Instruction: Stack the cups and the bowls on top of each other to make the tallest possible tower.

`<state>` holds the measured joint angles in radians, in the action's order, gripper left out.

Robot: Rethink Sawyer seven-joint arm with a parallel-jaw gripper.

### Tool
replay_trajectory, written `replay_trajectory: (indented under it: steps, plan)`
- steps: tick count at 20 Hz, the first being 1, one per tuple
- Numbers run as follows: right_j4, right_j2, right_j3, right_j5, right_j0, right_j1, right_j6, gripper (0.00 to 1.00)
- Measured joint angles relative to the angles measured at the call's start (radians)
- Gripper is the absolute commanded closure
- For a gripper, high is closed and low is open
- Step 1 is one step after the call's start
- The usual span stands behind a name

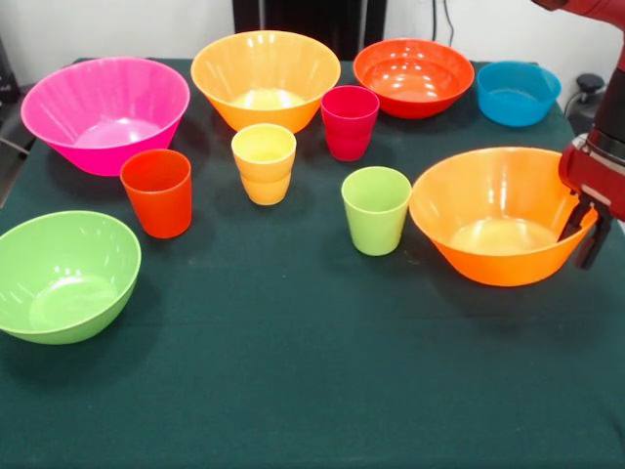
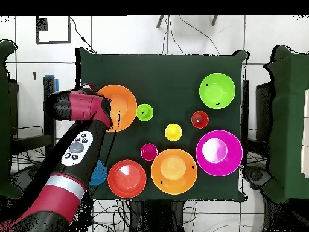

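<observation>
My gripper (image 1: 583, 231) is at the right rim of a large orange bowl (image 1: 493, 217), with one finger inside the rim and one outside, closed on it. The bowl rests on the table; from overhead the arm covers its left edge (image 2: 121, 106). The lime green cup (image 1: 376, 210) stands just left of this bowl. The yellow cup (image 1: 264, 163), orange-red cup (image 1: 157, 192) and crimson cup (image 1: 350, 122) stand apart mid-table. The pink bowl (image 1: 105, 112), second orange bowl (image 1: 266, 78), red-orange bowl (image 1: 413, 76) and blue bowl (image 1: 518, 93) line the far side. The lime green bowl (image 1: 63, 276) sits near left.
The dark green cloth (image 1: 293, 371) covers the table, with open cloth along the near side. Nothing is stacked on anything. The red arm (image 2: 75, 151) comes in from the picture's bottom left in the overhead view, over the blue bowl (image 2: 98, 173).
</observation>
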<state>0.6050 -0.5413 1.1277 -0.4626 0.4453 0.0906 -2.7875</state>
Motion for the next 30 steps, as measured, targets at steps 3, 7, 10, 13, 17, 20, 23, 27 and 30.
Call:
replay_trajectory:
  steps: [3, 7, 10, 13, 17, 20, 23, 27, 30]
  plan:
    - [0.002, 0.005, -0.004, 0.0, -0.005, 0.007, 0.0, 1.0]
    - [0.004, 0.006, -0.026, 0.0, -0.004, 0.001, 0.0, 1.0]
    - [0.009, 0.005, -0.06, 0.0, -0.003, -0.011, 0.0, 1.0]
    - [0.013, 0.005, -0.098, 0.0, -0.001, -0.027, 0.0, 1.0]
    - [0.014, 0.004, -0.15, 0.0, 0.001, -0.05, 0.0, 1.0]
    - [0.014, 0.004, -0.18, 0.0, 0.0, -0.063, 0.0, 1.0]
    - [0.014, 0.014, -0.191, 0.0, -0.007, -0.061, 0.0, 1.0]
    - [0.013, 0.071, -0.193, 0.0, -0.043, -0.042, 0.0, 1.0]
    - [0.005, 0.132, -0.193, 0.012, -0.081, -0.024, 0.005, 1.0]
